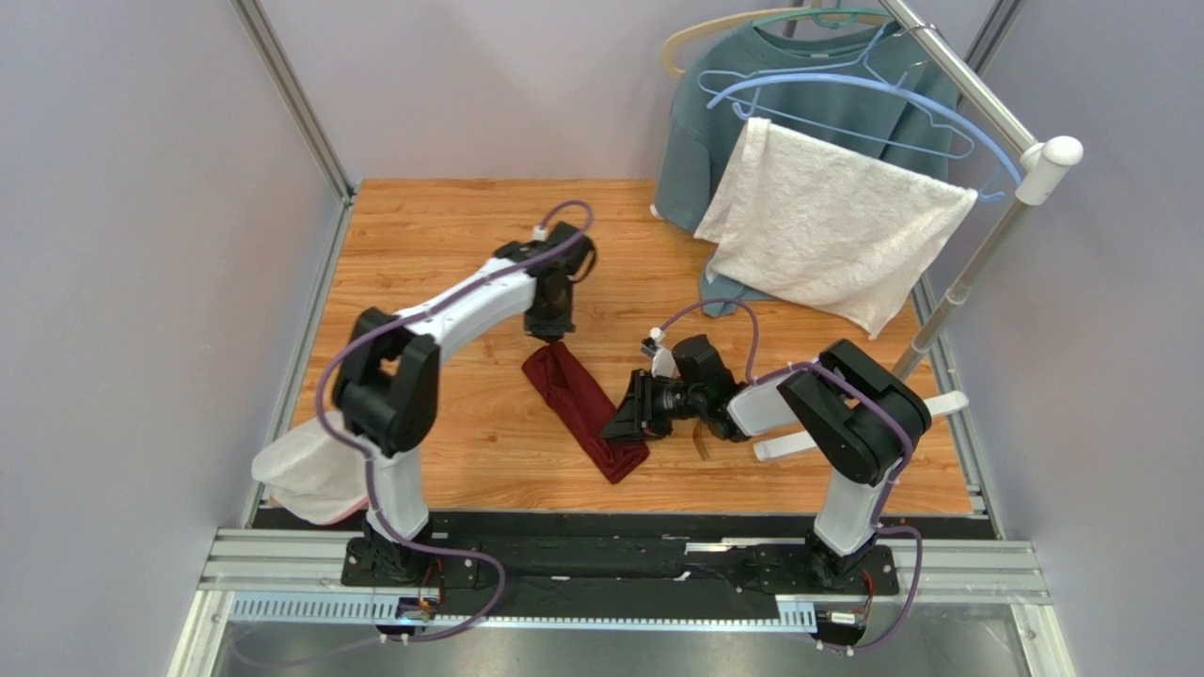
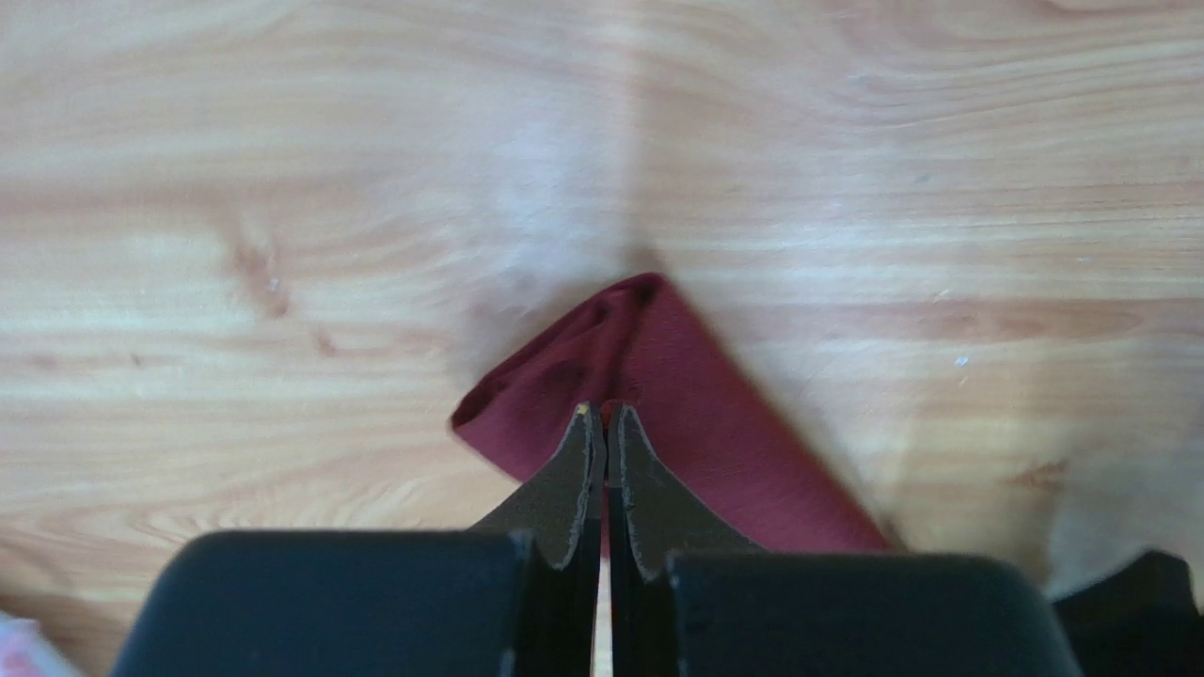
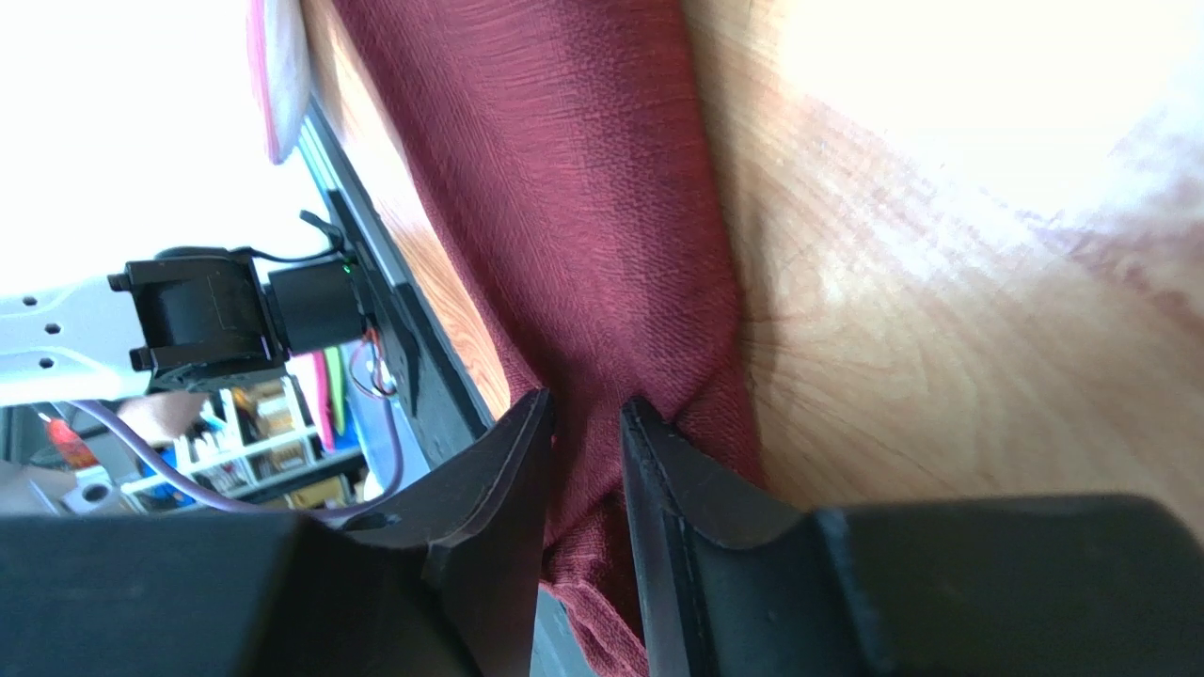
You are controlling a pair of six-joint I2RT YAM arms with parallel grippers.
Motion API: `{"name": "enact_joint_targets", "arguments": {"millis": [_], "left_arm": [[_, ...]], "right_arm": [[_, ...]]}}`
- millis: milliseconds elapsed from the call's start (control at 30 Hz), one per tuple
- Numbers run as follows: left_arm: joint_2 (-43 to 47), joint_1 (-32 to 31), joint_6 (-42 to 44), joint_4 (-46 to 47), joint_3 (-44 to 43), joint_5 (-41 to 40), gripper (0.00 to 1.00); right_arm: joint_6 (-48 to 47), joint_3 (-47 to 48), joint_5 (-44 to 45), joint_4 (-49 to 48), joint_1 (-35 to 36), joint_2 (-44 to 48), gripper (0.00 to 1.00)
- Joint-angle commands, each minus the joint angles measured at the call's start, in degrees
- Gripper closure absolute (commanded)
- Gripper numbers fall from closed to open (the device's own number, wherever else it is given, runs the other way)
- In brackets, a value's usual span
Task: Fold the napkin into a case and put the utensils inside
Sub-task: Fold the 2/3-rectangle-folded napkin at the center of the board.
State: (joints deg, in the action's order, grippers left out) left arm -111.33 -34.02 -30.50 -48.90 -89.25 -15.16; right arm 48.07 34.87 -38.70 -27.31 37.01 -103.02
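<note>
The maroon napkin lies on the wooden table as a narrow oblong strip, running from the far left to the near right. My left gripper is at its far end, jaws closed on nothing above the cloth with the tips nearly touching. My right gripper is at the near end, with a fold of the cloth bunched between its narrow jaws. A slim golden-brown piece shows partly under the right wrist. The silver spoon is hidden.
A white textured towel and a grey-blue sweatshirt hang on a rack at the back right. A pale cloth bundle sits by the left arm's base. Grey walls enclose the table.
</note>
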Motion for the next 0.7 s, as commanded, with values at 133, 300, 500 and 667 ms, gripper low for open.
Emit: {"name": "enact_joint_targets", "arguments": {"millis": [133, 300, 500, 667], "left_arm": [[13.3, 7.1, -7.5, 23.5, 21.0, 17.2, 1.00], [15.5, 8.5, -7.6, 27.9, 28.1, 17.7, 1.00], [16.6, 12.0, -5.5, 30.7, 30.7, 19.1, 1.00], [17.6, 15.2, -2.1, 28.1, 28.4, 19.1, 1.00]], "right_arm": [[8.0, -7.1, 12.7, -5.3, 3.5, -6.0, 0.68], [8.1, -7.7, 16.0, -2.8, 3.5, -5.7, 0.68], [5.6, -7.5, 14.4, -1.5, 3.5, -5.1, 0.68], [-0.3, -6.8, 13.7, 3.5, 3.5, -2.5, 0.68]]}}
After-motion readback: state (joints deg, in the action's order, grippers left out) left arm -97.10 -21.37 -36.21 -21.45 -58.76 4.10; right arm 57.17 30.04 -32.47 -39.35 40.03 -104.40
